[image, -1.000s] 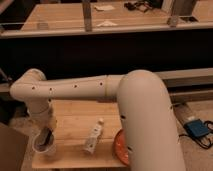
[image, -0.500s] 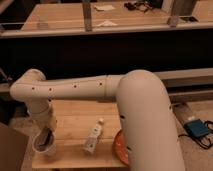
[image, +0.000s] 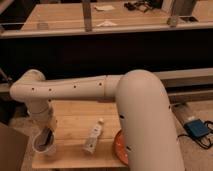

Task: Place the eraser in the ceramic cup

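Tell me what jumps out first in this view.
The big white arm fills the right foreground and reaches left across the wooden table. Its gripper hangs at the cup near the table's left front corner. A white tube lies mid-table, and an orange bowl peeks out beside the arm.

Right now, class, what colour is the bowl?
The bowl is orange-red, camera view; gripper at the ceramic cup.
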